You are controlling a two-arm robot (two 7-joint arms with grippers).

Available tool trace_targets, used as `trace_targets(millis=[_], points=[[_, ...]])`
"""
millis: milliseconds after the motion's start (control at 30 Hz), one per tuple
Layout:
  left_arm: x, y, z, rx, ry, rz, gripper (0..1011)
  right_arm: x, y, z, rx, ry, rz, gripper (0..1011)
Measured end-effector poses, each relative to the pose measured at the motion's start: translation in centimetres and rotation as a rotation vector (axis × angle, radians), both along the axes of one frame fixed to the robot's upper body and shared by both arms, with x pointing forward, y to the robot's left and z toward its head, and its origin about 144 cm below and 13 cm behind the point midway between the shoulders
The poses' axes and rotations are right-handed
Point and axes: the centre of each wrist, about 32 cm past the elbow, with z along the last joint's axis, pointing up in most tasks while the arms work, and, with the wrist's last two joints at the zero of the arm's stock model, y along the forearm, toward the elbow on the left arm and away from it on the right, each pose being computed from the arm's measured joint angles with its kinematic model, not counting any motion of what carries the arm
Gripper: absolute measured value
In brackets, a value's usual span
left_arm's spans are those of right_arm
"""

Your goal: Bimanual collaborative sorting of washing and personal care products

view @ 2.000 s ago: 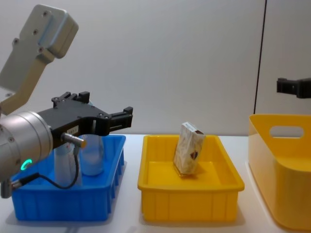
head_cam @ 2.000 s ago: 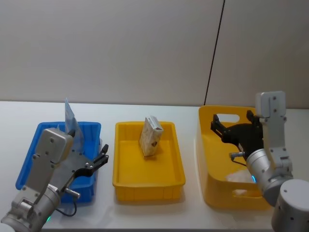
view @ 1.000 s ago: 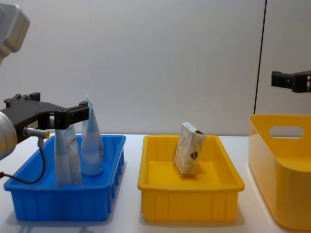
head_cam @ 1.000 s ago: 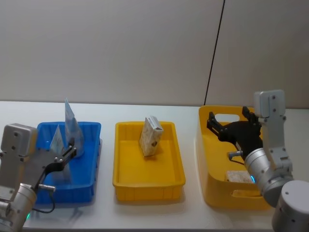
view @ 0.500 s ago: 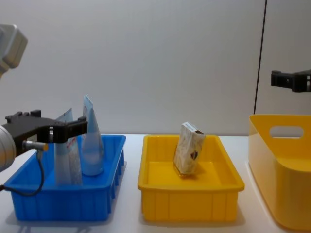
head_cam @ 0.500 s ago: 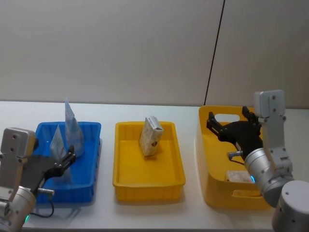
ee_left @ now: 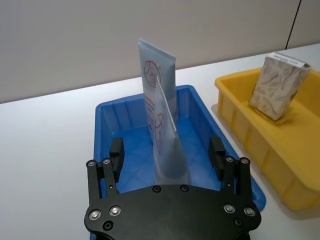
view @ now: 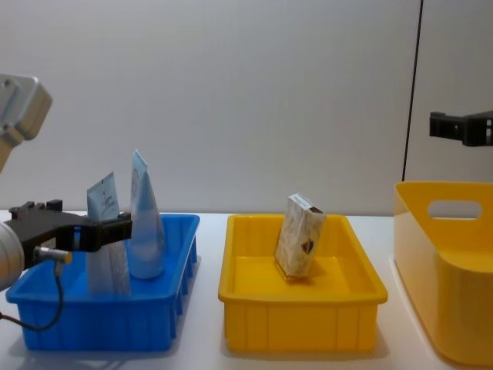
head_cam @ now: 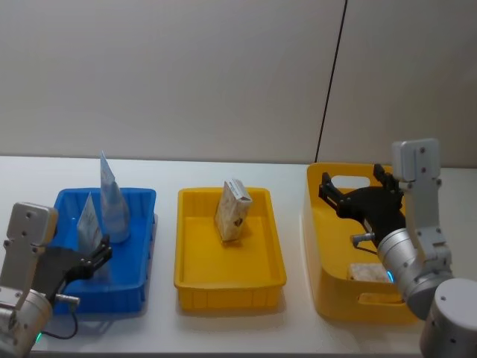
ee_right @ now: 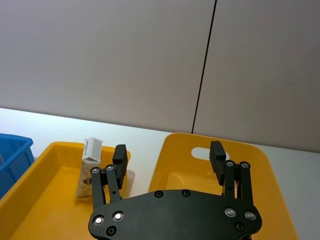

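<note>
**Open and empty on both sides**

Caught the left gripper (ee_left: pixel 166 146) low at the near end of the blue tray (head_cam: pixel 138 194), fingers spread wide and gripping nothing. Saw the nearer pale blue tube (ee_left: pixel 170 160) between those fingers in the left wrist view, standing upright with its crimped end up; could not tell whether it was touched. Placed the second tube (ee_left: pixel 150 70) upright just behind the first, in the same tray. Found the right gripper (ee_right: pixel 168 151) raised above the deep yellow bin (head_cam: pixel 335 298) at the right of the table, likewise wide open and holding nothing. Spotted one beige patterned carton (head_cam: pixel 364 271) lying on the bin's floor. Noted the other carton (head_cam: pixel 233 211) standing on end and tilted in the shallow yellow tray (head_cam: pixel 227 294), between blue tray and bin. Recorded all three containers side by side on the white tabletop (head_cam: pixel 298 328).
</note>
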Motion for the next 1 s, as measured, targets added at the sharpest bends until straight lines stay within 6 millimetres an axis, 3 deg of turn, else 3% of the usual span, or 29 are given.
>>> trace_targets(millis=[1000], points=[[4.3, 1.3, -2.4, 0.018, 0.038, -0.051, 991, 0.0, 0.0, 0.0, 0.000, 0.000, 0.000, 1004]])
